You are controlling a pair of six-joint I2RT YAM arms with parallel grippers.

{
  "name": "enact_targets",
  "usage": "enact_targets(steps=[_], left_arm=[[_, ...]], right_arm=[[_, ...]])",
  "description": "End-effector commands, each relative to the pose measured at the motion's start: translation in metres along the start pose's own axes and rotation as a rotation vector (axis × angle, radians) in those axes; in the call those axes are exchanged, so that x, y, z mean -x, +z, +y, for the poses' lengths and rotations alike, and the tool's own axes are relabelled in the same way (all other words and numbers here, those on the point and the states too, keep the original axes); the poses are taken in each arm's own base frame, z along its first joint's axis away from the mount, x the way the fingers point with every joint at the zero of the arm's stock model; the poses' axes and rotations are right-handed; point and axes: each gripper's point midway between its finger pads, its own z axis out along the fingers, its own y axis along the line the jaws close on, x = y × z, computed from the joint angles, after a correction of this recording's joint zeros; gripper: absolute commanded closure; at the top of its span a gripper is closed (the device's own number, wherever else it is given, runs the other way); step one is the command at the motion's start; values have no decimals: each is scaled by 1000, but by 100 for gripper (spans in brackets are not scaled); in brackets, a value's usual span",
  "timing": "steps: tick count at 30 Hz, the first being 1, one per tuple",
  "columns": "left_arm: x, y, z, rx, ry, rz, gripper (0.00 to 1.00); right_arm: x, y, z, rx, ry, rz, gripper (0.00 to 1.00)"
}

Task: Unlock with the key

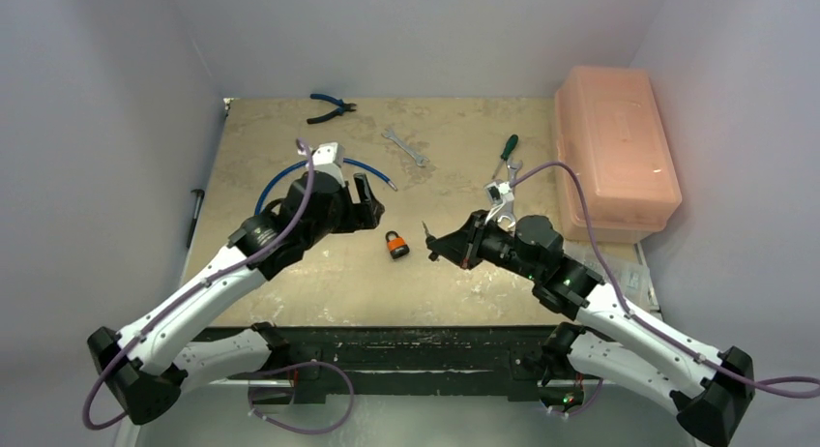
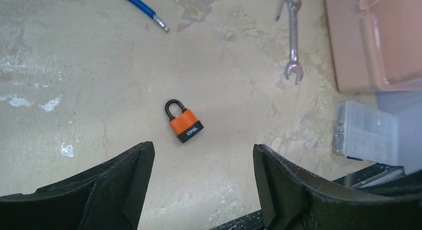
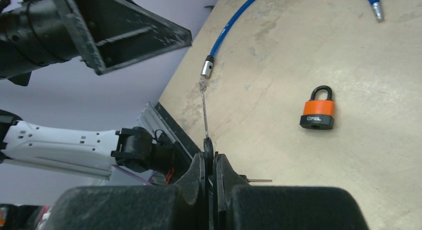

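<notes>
1. L gripper [image 1: 367,203]: jaws spread wide, nothing betw. them. In the wrist view its two black fingers [image 2: 114,185] frame bare table [image 1: 464,118].
2. R gripper [image 1: 443,246]: jaws pressed together, pinching the key [image 3: 205,115]. Its thin blade sticks out past the tips and shows edge-on in the wrist view.
3. Padlock [image 1: 396,244]: lies flat on the table betw. the two grippers, touching neither. It has an orange body, a black base w/ white lettering and a black shackle. Both shackle legs look seated in the body.
4. From the L wrist view the padlock sits ahead of the finger gap, shackle pointing away from the gripper.
5. The key tip is near the padlock but apart from it, off to its R side in the top view.
6. Blue hose [image 1: 290,171] w/ metal ends curves around behind the L gripper.
7. Farther back: wrench [image 1: 404,147] mid-table, green-handled screwdriver [image 1: 507,149] just behind the R wrist, and blue-handled pliers [image 1: 332,104] at the far edge.
8. Pink lidded box [image 1: 614,147] sits along the R edge of the table.
</notes>
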Motion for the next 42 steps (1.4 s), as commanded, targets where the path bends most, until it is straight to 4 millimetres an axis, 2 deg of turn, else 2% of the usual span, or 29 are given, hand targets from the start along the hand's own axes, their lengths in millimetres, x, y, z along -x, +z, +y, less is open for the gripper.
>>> enact_targets(steps=[1, 4, 11, 13, 16, 19, 21, 29, 38, 42], left_arm=[[-14, 13, 10, 94, -21, 84, 25], [-32, 30, 10, 110, -39, 150, 27], [-60, 61, 13, 190, -112, 246, 27], [-67, 68, 13, 204, -128, 267, 21], [-75, 79, 16, 218, -140, 282, 8], [-86, 89, 17, 232, -137, 313, 6], [-94, 95, 18, 239, -138, 336, 6], [-122, 117, 25, 279, -126, 418, 18], [-142, 136, 29, 343, -193, 466, 20], [-153, 141, 39, 439, -243, 486, 27]], right_arm=[[22, -11, 3, -59, -48, -50, 100], [23, -14, -2, -92, -52, -53, 100], [20, -23, -13, -155, -57, -46, 100], [18, -25, -15, -163, -57, -40, 100], [15, -28, -19, -178, -56, -34, 100], [13, -31, -22, -192, -57, -33, 100], [12, -33, -23, -195, -57, -32, 100], [6, -34, -30, -216, -63, -17, 100], [2, -38, -40, -243, -88, -14, 100], [2, -40, -41, -249, -104, -17, 100]])
